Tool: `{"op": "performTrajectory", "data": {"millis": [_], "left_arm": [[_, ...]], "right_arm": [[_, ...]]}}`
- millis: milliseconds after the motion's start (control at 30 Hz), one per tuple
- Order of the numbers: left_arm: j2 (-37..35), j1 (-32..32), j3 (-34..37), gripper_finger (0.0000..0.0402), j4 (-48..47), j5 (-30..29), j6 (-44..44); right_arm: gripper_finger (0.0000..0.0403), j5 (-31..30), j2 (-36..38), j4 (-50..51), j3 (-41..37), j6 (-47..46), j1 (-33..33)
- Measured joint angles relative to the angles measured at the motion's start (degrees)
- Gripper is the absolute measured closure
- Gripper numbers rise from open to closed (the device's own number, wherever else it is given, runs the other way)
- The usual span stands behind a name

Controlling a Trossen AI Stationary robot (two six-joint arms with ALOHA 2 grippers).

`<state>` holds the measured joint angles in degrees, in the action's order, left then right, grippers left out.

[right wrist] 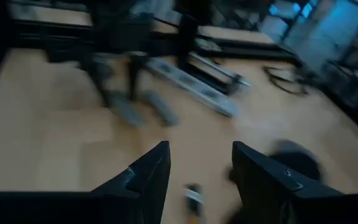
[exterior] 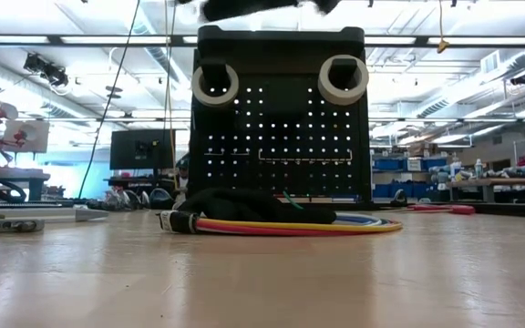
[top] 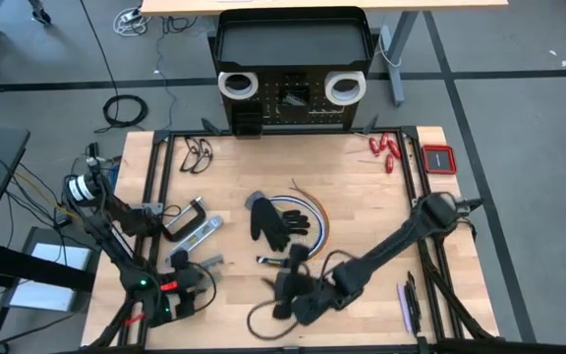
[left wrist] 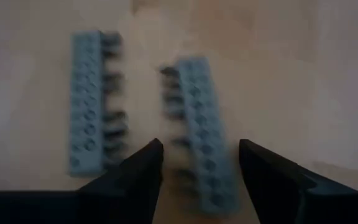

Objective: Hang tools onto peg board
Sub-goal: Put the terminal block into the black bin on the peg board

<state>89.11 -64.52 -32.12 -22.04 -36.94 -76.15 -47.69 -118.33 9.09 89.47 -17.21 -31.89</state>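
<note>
1. The black upright perforated metal peg board stands at the far edge of the wooden worktop, with two white tape rolls hung on it.
2. Two grey toothed metal pieces lie flat under the spread, empty left hand.
3. The right hand hovers spread, empty, near a black glove.

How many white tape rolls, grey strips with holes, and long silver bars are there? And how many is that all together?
White tape rolls: 2
Grey strips with holes: 2
Long silver bar: 1
Total: 5
</note>
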Motion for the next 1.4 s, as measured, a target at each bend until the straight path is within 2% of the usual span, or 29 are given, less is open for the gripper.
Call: {"op": "performTrajectory", "data": {"millis": [167,267,500,700,833,933,1200,1400], "left_arm": [[5.42,1.20,-0.18,0.0224,3.29,-5.70,4.41],[7.46,1.22,-0.15,0.0236,6.24,-8.81,6.87],[8.08,1.38,0.10,0.0241,9.27,-10.04,9.37],[8.12,1.62,0.09,0.0241,9.93,-10.38,12.26],[8.19,1.75,0.09,0.0241,10.15,-11.05,12.66],[8.23,2.34,0.09,0.0241,10.44,-11.31,13.05],[8.21,4.54,0.50,0.0241,11.03,-11.88,15.24],[8.18,5.64,0.55,0.0241,11.83,-11.96,17.60]], "right_arm": [[0.0220,6.75,-12.42,-30.15,0.94,12.72,0.12],[0.0220,8.10,-18.76,-39.11,3.03,14.62,2.32],[0.0208,22.98,-24.87,-38.64,5.95,11.44,9.03],[0.0192,30.84,-26.11,-38.62,6.11,12.24,13.40],[0.0186,33.21,-26.09,-38.23,6.10,13.07,15.15],[0.0185,37.95,-26.09,-37.96,6.10,12.13,16.05],[0.0183,38.61,-26.80,-38.38,6.32,12.92,16.27],[0.0183,41.12,-31.83,-35.76,12.85,13.01,17.26]]}}
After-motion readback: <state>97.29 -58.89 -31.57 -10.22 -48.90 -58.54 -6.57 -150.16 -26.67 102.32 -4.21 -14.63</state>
